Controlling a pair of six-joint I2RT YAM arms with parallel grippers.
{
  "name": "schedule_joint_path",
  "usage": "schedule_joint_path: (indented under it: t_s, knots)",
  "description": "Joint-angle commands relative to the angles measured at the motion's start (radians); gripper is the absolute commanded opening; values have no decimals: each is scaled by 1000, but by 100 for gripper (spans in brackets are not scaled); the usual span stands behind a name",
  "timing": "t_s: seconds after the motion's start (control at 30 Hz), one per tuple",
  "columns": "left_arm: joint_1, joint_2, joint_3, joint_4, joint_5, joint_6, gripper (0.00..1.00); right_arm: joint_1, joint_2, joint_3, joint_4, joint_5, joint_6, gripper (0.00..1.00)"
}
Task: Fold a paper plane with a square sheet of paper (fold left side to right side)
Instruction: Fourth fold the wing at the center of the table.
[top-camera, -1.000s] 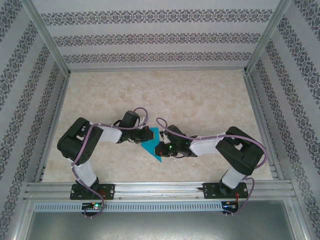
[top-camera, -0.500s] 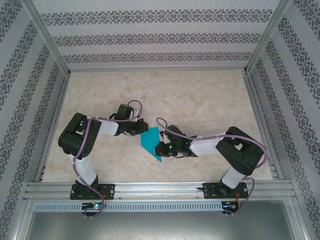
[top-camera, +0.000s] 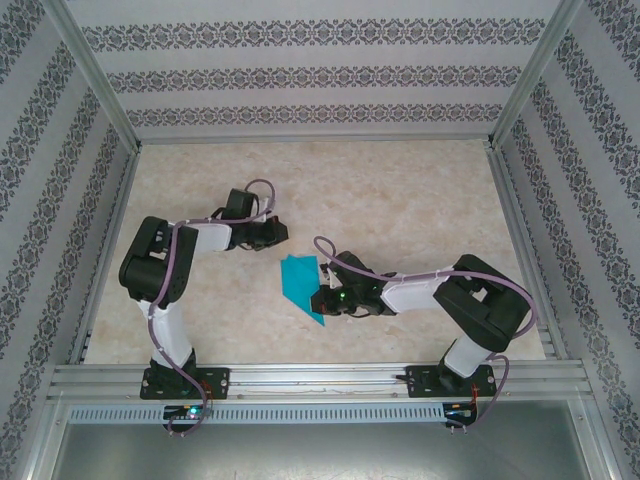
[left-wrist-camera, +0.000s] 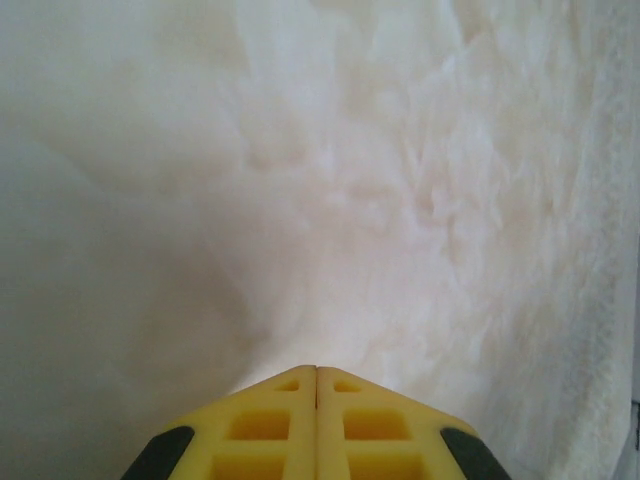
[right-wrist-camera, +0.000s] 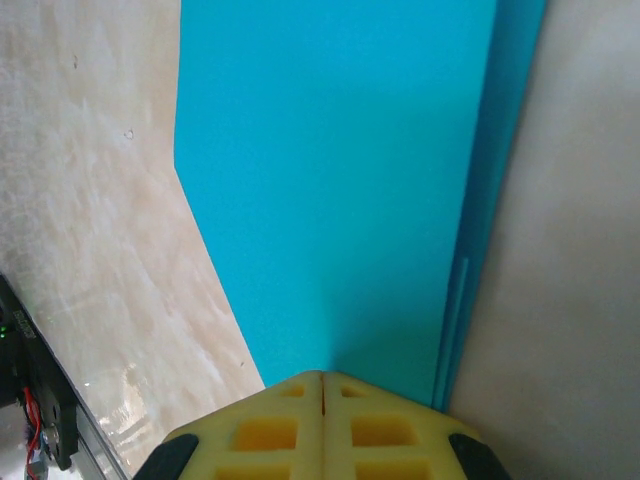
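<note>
The turquoise sheet of paper (top-camera: 297, 282) lies folded into a narrow pointed shape on the table, just left of centre. My right gripper (top-camera: 318, 298) is shut, its yellow tips set down on the paper's right part. In the right wrist view the paper (right-wrist-camera: 340, 180) spreads ahead of the right gripper (right-wrist-camera: 321, 377), with a layered folded edge along its right side. My left gripper (top-camera: 281, 233) is shut and sits up and to the left of the paper, apart from it. The left wrist view has the left gripper (left-wrist-camera: 316, 370) over bare tabletop.
The marbled tabletop (top-camera: 400, 200) is fenced by patterned walls and aluminium posts. A metal rail (top-camera: 320, 378) carrying both arm bases runs along the near edge. Purple cables loop over both arms.
My left gripper has drawn back from the paper, up and to the left, and no longer touches it. The right gripper has stayed on the paper, which has shifted only slightly.
</note>
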Motion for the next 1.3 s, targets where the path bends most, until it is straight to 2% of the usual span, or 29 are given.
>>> schedule_joint_path:
  t_s: [0.0,0.2,0.37,0.57,0.7,0.97,1.27]
  knots:
    - [1,-74,0,-67,-22,58,6,4,27,-68,-196,31,-14,0]
    - [-22,-231,-146,-27,35,30,6,-21,-2,-86,-183,36,-8,0]
    - [-114,-308,-274,75,85,-43,6,-37,-13,-91,-183,29,-14,0]
    - [-245,-233,-295,177,91,-107,6,-40,-7,-89,-183,35,-14,0]
    - [-283,-142,-259,192,87,-113,6,-39,-1,-88,-183,33,-15,0]
    - [-289,-94,-279,148,10,-101,6,-41,-25,-83,-179,28,-21,0]
    - [-287,-80,-326,168,-9,-100,5,-45,-78,-34,-145,-36,-22,0]
